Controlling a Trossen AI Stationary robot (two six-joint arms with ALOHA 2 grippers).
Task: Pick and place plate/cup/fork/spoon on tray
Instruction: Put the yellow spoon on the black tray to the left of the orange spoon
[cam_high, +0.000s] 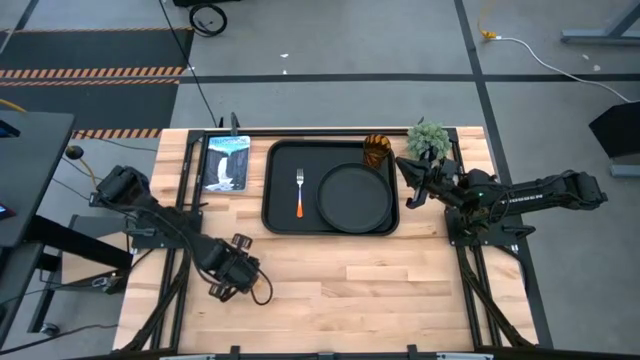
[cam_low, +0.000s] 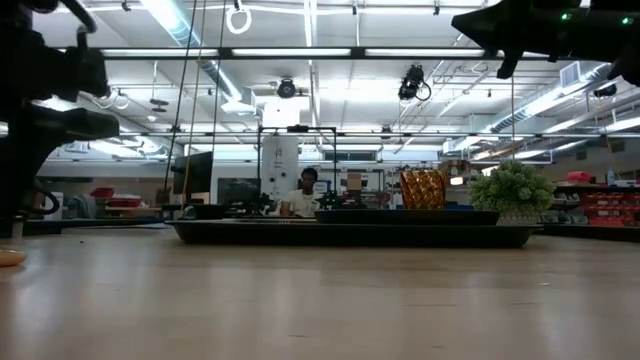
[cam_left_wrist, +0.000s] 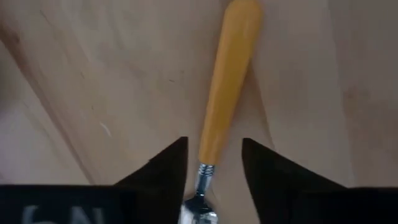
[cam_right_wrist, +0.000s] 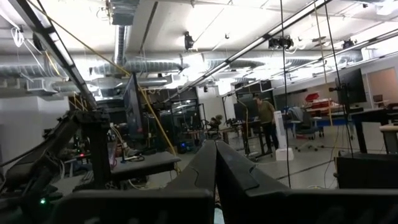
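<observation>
The tray (cam_high: 331, 188) sits toward the far side of the bench (cam_high: 380, 290) and serves as the landmark here: the plate (cam_high: 354, 197) lies flat in its right half, the fork (cam_high: 299, 194) lies in its left half with tines pointing away and orange handle toward the near rim, and the cup (cam_high: 376, 150) stands upright in its far right corner, so three of the four items appear already delivered. The spoon (cam_left_wrist: 221, 115) is the one left, lying on bare wood well to the near left of the tray, hidden in the high view beneath the left hand (cam_high: 232, 272). In the left wrist view that hand's two fingers (cam_left_wrist: 163, 168) are spread apart and straddle the spoon at the junction of yellow-orange handle and metal neck, not visibly touching either side; this looks like a deliberate choice of the narrow, rigid part so the pinch will not slip. Next it would need to close and lift without tipping. The right hand (cam_high: 412, 180) hangs just off the right rim of the tray, beside a small potted plant (cam_high: 428, 139), fingers pressed together, apparently parked clear so the left arm has free passage to the open strip of tray near the fork
</observation>
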